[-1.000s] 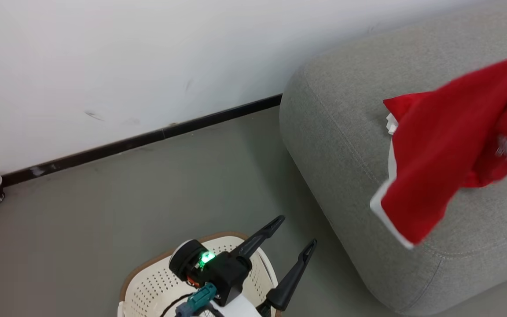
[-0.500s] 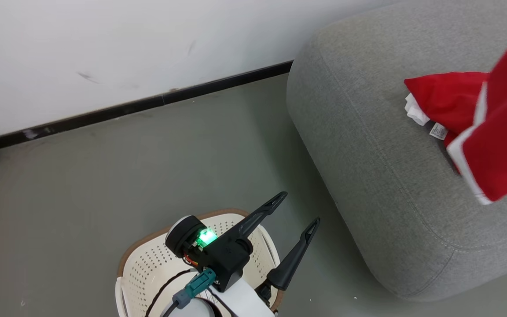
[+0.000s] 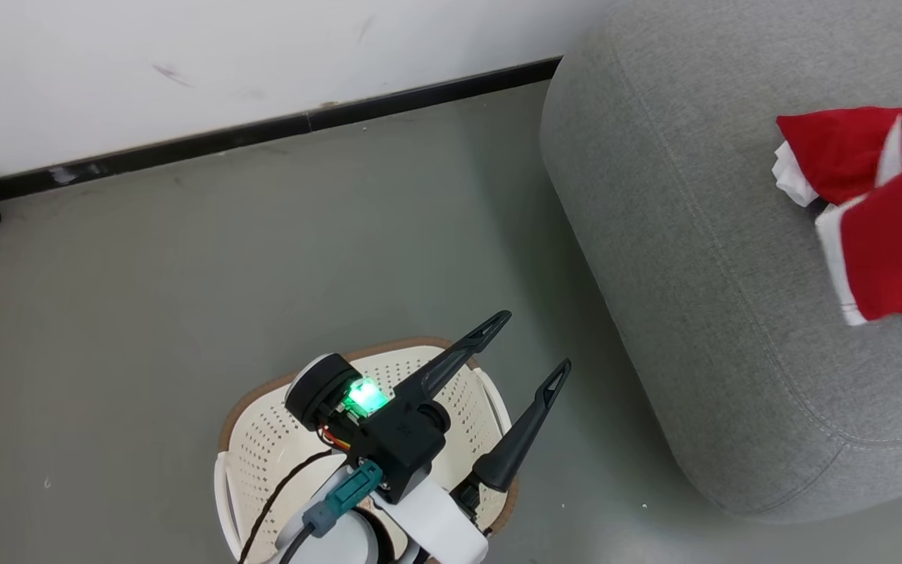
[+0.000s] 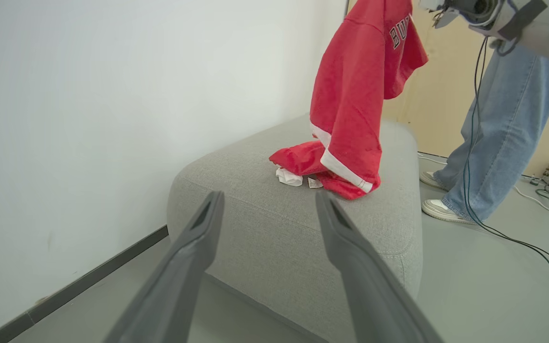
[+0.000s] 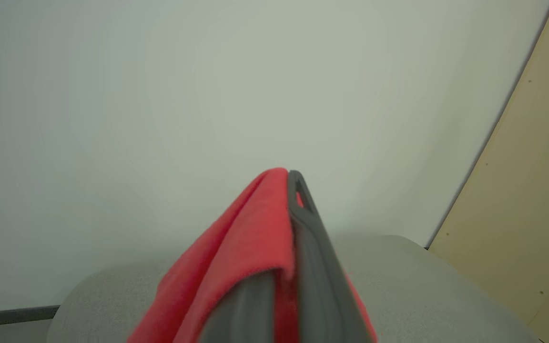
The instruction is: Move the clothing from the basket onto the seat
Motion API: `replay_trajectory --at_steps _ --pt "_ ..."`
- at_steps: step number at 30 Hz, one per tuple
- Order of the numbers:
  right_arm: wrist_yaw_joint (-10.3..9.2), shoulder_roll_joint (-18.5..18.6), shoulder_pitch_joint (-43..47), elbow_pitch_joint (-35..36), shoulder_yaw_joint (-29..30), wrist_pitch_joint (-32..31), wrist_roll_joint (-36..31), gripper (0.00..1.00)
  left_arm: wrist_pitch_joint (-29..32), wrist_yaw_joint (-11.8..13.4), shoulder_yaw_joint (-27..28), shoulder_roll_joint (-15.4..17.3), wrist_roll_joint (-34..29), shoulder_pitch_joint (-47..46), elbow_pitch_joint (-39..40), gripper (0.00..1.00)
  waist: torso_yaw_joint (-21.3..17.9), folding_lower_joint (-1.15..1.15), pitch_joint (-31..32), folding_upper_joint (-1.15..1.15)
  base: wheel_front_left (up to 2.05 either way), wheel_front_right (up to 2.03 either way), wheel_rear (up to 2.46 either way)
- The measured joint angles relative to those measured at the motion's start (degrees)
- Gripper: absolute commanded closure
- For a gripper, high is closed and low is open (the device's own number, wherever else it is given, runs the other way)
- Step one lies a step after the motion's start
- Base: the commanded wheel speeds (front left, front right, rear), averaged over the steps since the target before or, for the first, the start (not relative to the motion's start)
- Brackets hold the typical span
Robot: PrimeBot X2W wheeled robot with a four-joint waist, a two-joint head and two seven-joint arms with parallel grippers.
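Two red masses of the clothing (image 3: 897, 258) show at the right edge of the head view, over the seat (image 3: 694, 313); whether they are one garment or two I cannot tell. Lower down, the left gripper (image 3: 529, 342) hangs above the basket (image 3: 259, 450) with its fingers spread wide and nothing between them. What shows of the basket's inside is bare perforated plastic, though the arm hides part of it.

From the left wrist, both fingers stand apart, pointing toward the seat. Part of the clothing hangs from above, its white-trimmed hem resting on the cushion against a bunched red piece with white labels. A person's legs (image 4: 493, 133) in jeans stand just beyond the seat.

From the right wrist, the right gripper (image 5: 291, 178) has its fingers pressed together on a fold of red fabric, above the seat.

The task looks nearly done: the pinched fabric is not yet lowered and released, and the hidden part of the basket may want checking.
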State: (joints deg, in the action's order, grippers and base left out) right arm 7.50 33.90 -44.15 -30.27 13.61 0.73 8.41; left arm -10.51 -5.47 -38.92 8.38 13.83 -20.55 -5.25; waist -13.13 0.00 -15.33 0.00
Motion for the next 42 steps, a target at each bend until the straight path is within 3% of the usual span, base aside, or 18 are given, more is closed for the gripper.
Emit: replay_trajectory --at_steps 15,27,28,29,30,31,32,42 --pt "0.00 -3.93 7.96 -12.81 1.34 3.16 -1.10 1.00 0.99 -0.02 -0.12 0.69 -0.40 -1.44 0.12 0.00 0.36 0.00 -3.74 0.00 0.00 0.00 0.00" --pt "0.00 -6.26 11.99 -17.23 2.83 5.34 -1.34 1.00 0.92 -0.07 0.58 1.26 -0.38 -1.95 -0.49 0.00 -0.86 0.00 -4.04 0.00 0.00 0.00 0.00" --pt "0.00 -6.44 12.16 -17.50 2.76 5.66 -1.35 0.92 0.92 -0.07 0.58 1.27 -0.38 -1.95 -0.52 0.00 -0.96 0.00 -4.01 0.00 0.00 0.00 0.00" --pt "0.00 -6.67 12.21 -17.84 2.70 5.95 -1.35 0.76 0.91 -0.07 0.59 1.30 -0.38 -1.95 -0.55 0.00 -1.06 0.00 -3.99 0.00 0.00 0.00 0.00" --pt "0.00 -6.92 12.20 -18.08 2.60 6.01 -1.34 0.54 0.91 -0.07 0.59 1.32 -0.38 -1.95 -0.58 0.00 -1.14 0.00 -3.97 0.00 0.00 0.00 0.00" --pt "0.00 -7.23 12.20 -18.31 2.42 6.06 -1.34 0.22 0.91 -0.07 0.59 1.32 -0.38 -1.95 -0.59 0.00 -1.23 0.00 -3.97 0.00 0.00 0.00 0.00" --pt "0.00 -7.54 12.21 -18.50 2.24 6.06 -1.35 0.00 0.91 -0.07 0.59 1.32 -0.38 -1.95 -0.60 0.00 -1.30 0.00 -3.97 0.00 0.00 0.00 0.00" --pt "0.00 -8.27 14.08 -20.45 1.55 7.89 -0.66 0.00 0.80 -0.07 0.71 1.40 -0.38 -1.95 -0.68 0.00 -1.67 0.00 -4.09 0.00 0.00 0.00 0.00"
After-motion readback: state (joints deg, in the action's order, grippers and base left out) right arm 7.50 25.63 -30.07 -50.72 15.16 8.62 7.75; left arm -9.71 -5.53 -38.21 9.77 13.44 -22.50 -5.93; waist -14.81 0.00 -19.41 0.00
